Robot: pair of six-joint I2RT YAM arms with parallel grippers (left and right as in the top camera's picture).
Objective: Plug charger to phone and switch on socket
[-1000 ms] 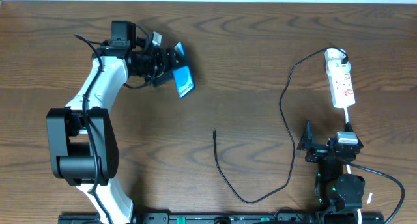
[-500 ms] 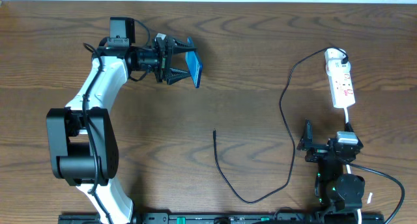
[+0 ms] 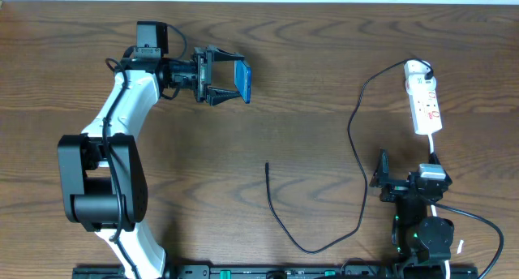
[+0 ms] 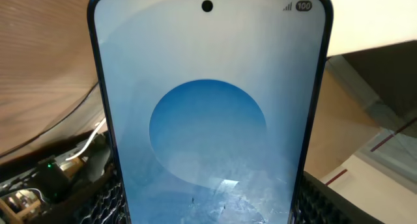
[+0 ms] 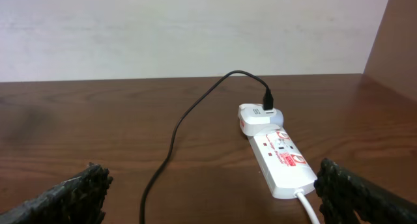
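Dark wood table (image 3: 308, 109), pale wall (image 5: 195, 28) behind it in the right wrist view.

The left gripper (image 3: 223, 83) is at upper left of the overhead frame, its jaws closed on the phone (image 3: 242, 81) and gripping its long edges. The phone is lifted off the table. In the left wrist view its blue screen (image 4: 208, 120) fills the frame, with the textured pads (image 4: 107, 204) at the lower corners against its sides.

Change from one second ago: the phone was lower and more to the left, slanted, with the gripper angled down-right. Half a second ago it was already higher but still tilted. Now the gripper points straight toward the right of the frame and the phone shows as a narrow upright blue strip.

No change elsewhere. The right gripper (image 5: 215, 198) sits at lower right of the overhead frame, jaws spread wide with nothing between them, facing the socket (image 3: 423, 100). The socket lies at upper right, flat on the table. The charger (image 3: 357, 149) runs from the white adapter (image 5: 259, 116) at the socket's far end, down and around in a loop. Its free tip (image 3: 267, 165) rests on the table at centre, well apart from the phone.
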